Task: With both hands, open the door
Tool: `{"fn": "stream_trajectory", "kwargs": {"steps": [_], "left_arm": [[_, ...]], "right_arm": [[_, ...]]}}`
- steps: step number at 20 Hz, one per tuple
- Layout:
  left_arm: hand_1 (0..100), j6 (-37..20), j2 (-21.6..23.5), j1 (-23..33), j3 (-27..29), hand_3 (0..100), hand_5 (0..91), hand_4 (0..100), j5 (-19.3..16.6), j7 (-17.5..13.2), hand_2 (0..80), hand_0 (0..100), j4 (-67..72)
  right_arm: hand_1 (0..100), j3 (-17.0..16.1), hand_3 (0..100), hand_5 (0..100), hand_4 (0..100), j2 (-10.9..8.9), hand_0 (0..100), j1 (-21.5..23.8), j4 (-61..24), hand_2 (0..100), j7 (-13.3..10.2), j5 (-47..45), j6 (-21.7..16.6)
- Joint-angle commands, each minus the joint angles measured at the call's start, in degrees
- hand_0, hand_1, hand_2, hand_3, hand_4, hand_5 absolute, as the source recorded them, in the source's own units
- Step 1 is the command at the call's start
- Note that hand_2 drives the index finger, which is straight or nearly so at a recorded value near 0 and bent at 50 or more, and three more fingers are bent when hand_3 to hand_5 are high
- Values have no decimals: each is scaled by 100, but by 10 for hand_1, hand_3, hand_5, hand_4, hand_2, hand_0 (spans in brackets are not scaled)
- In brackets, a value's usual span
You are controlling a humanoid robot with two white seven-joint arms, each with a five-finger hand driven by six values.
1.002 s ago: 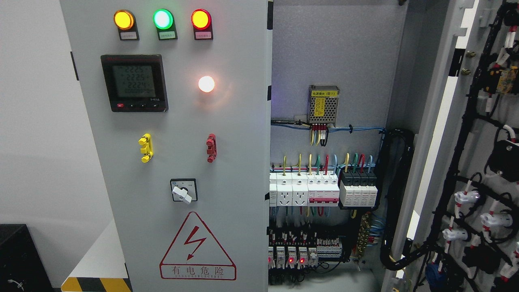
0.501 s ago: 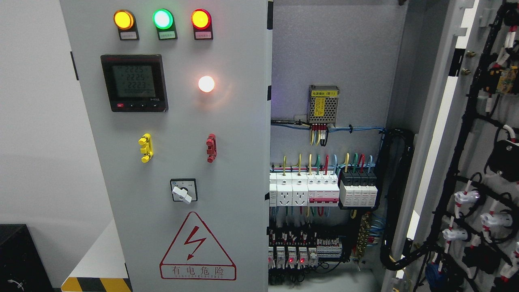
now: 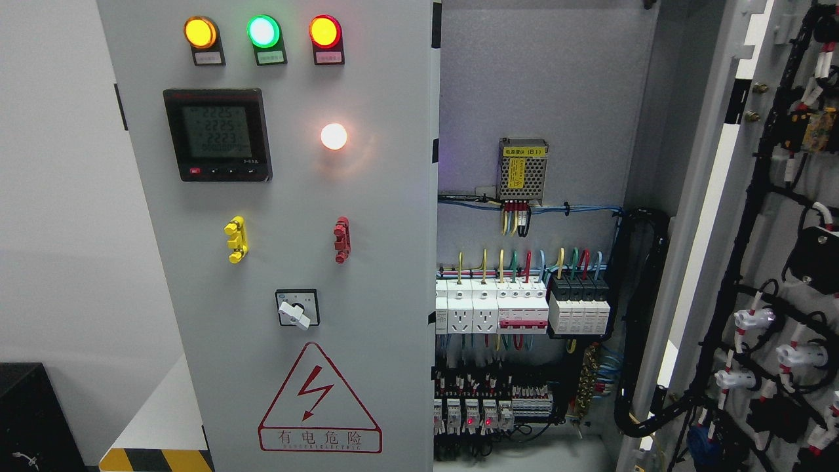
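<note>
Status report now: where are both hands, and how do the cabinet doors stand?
Both hands out of view. Right door swung wide open, left door faces camera, closed. Nothing in the way.

I see a pale grey door (image 3: 367, 275), amber (image 3: 200, 31), green (image 3: 263, 31) and red lamps (image 3: 324, 31), a black meter (image 3: 217, 134), yellow (image 3: 236, 239) and red handles (image 3: 341, 239), a red-outlined warning triangle (image 3: 319, 401), yellow-black striped floor tape (image 3: 157, 459).

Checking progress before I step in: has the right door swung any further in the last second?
No. The right door keeps its place against the power supply.
</note>
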Motion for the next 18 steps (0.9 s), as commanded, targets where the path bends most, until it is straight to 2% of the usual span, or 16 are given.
{"fn": "stream_trajectory", "kwargs": {"steps": [1, 4, 7, 10, 12, 15, 18], "left_arm": [[0, 0, -69, -28, 269, 0, 0, 0, -13, 34, 0, 0, 129], [0, 0, -78, -37, 533, 0, 0, 0, -13, 34, 0, 0, 120], [0, 0, -183, -37, 560, 0, 0, 0, -13, 34, 0, 0, 120], [0, 0, -201, -37, 735, 0, 0, 0, -5, 34, 0, 0, 120], [0, -9, -201, -28, 1016, 0, 0, 0, -13, 34, 0, 0, 111], [0, -18, -192, -20, 1210, 0, 0, 0, -13, -9, 0, 0, 111], [0, -18, -236, -20, 1202, 0, 0, 0, -13, -71, 0, 0, 94]], "right_arm": [[0, 617, 0, 0, 0, -738, 0, 840, -4245, 0, -5, 167, -65], [0, 715, 0, 0, 0, -827, 0, 1042, -4976, 0, -5, 167, -432], [0, 733, 0, 0, 0, -871, 0, 1235, -5485, 0, -5, 167, -1240], [0, 916, 0, 0, 0, -1230, 0, 1516, -6118, 0, -14, 158, -1839], [0, 1180, 0, 0, 0, -1441, 0, 1648, -6531, 0, -22, 158, -1884], [0, 1426, 0, 0, 0, -1547, 0, 1676, -6919, 0, -31, 158, -1893], [0, 1462, 0, 0, 0, -1618, 0, 1465, -7209, 0, -31, 158, -1893]]}}
